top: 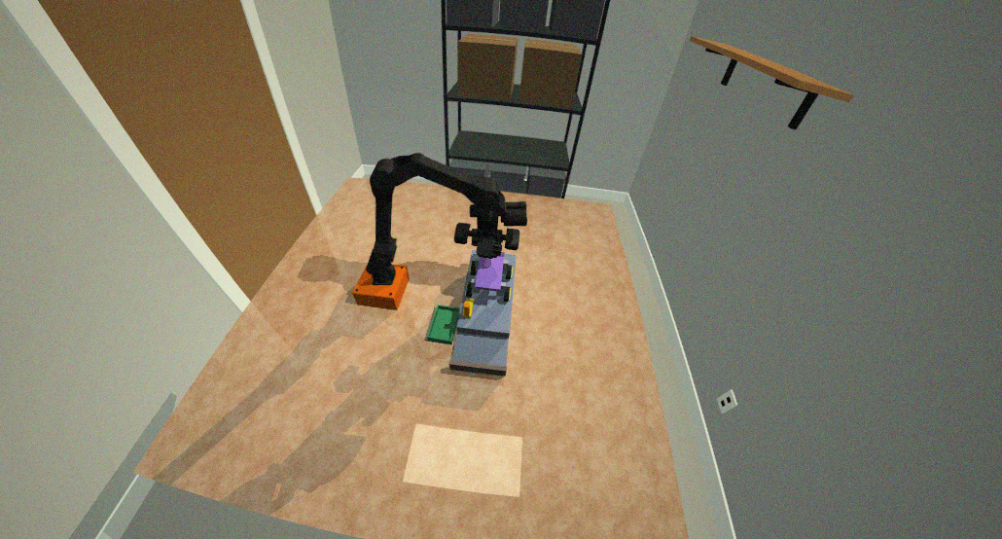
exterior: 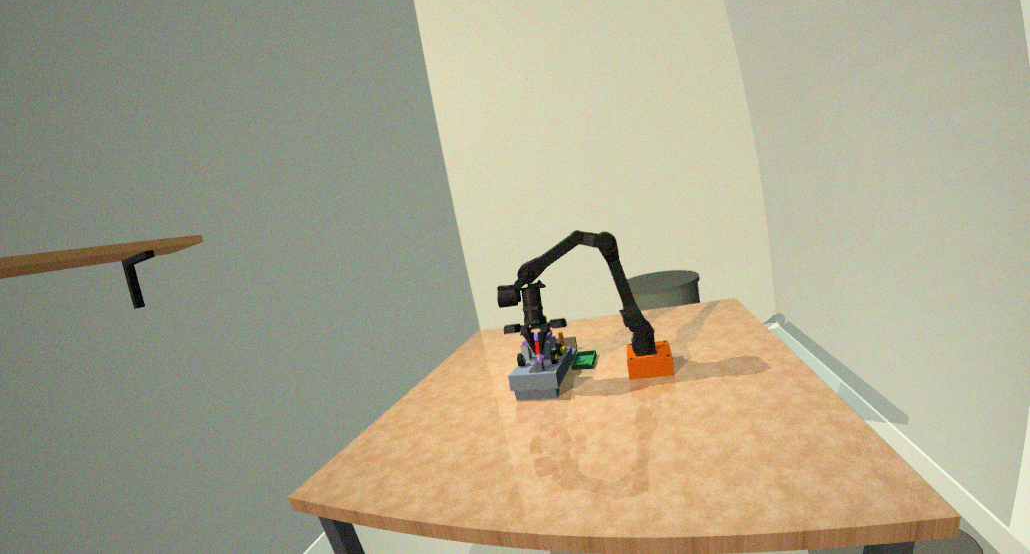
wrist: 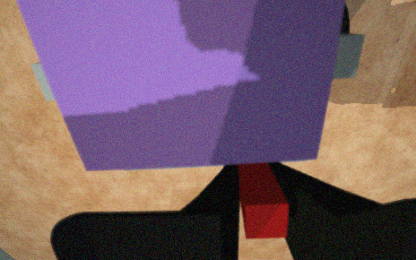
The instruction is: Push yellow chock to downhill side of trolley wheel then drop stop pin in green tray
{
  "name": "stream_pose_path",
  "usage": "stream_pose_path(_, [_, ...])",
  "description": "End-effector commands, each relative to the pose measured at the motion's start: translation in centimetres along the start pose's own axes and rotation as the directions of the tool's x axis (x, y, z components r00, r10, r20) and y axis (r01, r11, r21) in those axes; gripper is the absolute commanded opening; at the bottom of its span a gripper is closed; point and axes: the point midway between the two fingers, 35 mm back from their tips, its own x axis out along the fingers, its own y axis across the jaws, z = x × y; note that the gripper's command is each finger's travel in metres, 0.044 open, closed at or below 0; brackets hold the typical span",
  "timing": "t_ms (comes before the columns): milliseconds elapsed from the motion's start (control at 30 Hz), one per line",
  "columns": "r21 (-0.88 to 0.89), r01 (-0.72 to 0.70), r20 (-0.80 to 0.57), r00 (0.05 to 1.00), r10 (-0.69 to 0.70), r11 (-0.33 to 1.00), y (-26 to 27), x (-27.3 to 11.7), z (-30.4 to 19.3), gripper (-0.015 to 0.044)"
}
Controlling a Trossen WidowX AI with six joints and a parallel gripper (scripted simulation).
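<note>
On ramp (top: 483,351) (exterior: 533,381): trolley (top: 489,275), chock (top: 467,307) just downhill; beside ramp, on counter (top: 575,367) (exterior: 648,463): tray (top: 443,324) (exterior: 585,360).

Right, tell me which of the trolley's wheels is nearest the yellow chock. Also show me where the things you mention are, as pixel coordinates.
The downhill wheel (top: 469,292) on the side by the green tray (top: 443,324) (exterior: 585,360); the yellow chock (top: 467,307) (exterior: 561,340) is just downhill of it, farther from the rest.

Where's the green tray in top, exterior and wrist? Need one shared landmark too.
Top: the green tray is just below center, against the left side of the blue-grey ramp.
Exterior: right of the ramp, between it and the orange arm base.
Wrist: not in it.
Landmark in all three: the trolley's purple top.
</note>
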Motion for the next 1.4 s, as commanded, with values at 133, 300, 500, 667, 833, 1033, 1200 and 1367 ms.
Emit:
stream_pose_path(133, [-0.001,-0.006,-0.003,1.000,0.006,1.000,0.0,-0.8,-0.1,0.0000])
stream_pose_path(300, [-0.001,-0.006,-0.003,1.000,0.006,1.000,0.0,-1.0,-0.1,0.0000])
stream_pose_path(500, [-0.001,-0.006,-0.002,1.000,0.006,1.000,0.0,-1.3,-0.1,0.0000])
stream_pose_path(667, [-0.001,-0.006,-0.002,1.000,0.006,1.000,0.0,-1.6,-0.1,0.0000])
stream_pose_path(833, [-0.001,-0.006,-0.002,1.000,0.006,1.000,0.0,-1.9,-0.2,0.0000])
stream_pose_path(1033, [-0.001,-0.006,-0.002,1.000,0.006,1.000,0.0,-2.2,-0.2,0.0000])
stream_pose_path(1200, [-0.001,-0.006,-0.002,1.000,0.006,1.000,0.0,-2.4,-0.2,0.0000])
stream_pose_path(1367, [-0.001,-0.006,-0.002,1.000,0.006,1.000,-0.1,-2.7,-0.2,0.0000])
